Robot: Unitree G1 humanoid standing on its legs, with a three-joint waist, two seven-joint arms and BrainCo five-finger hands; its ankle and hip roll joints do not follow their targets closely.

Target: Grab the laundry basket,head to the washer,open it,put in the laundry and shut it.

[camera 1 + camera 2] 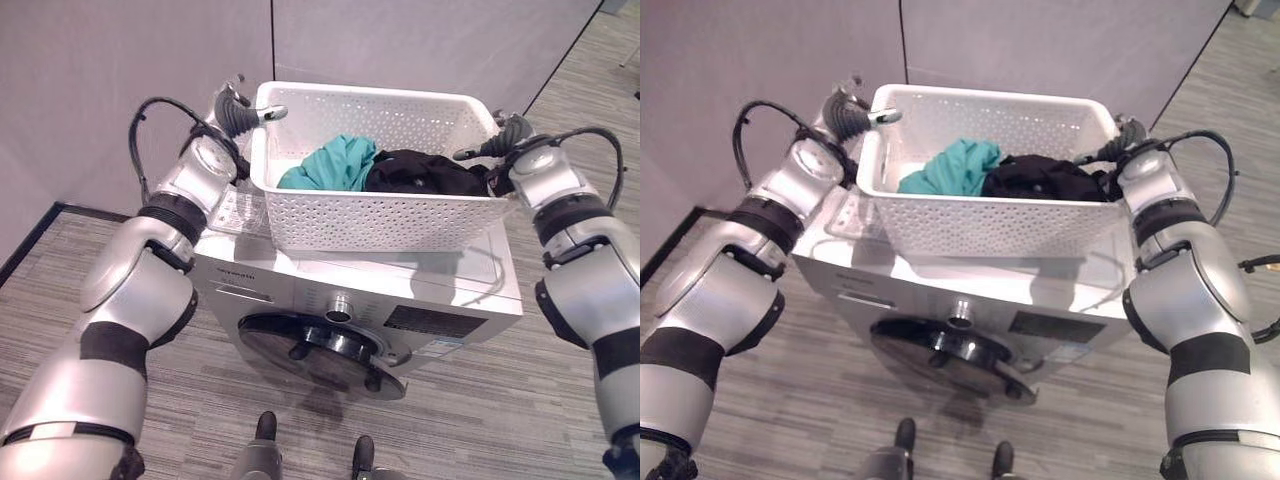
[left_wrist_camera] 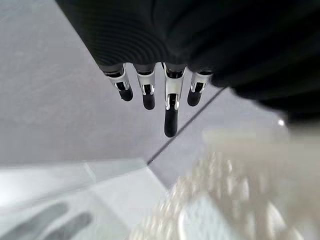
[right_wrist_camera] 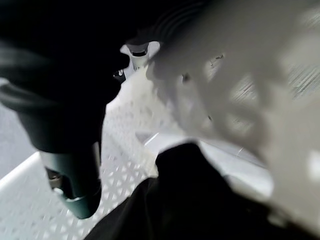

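While the basket (image 1: 380,215) sits on top of the washer (image 1: 440,290), my biggest worry is how it rests there: its near wall stands close to the front edge, at about six o'clock, just above the round door (image 1: 325,352). If I carelessly nudge it toward me, I judge it could tip forward and spill.

My left robot hand (image 1: 240,115) is at the basket's ten o'clock corner, one finger lying over the rim. In its wrist view the fingers hang straight and relaxed with nothing between them, so I read it as wide, touching but not gripping. My right robot hand (image 1: 500,135) is at the three o'clock rim; its wrist view looks down inside the basket, with a finger in plain sight, and the hand is open, not gripping.

That uneven contact is a second risk: a pull from one side alone could swivel the basket on the smooth lid.

The door is already open, and swinging it may bump the washer.

The basket is white perforated plastic, upright, with a teal cloth (image 1: 330,165) at nine o'clock touching a black garment (image 1: 420,172) at three o'clock.
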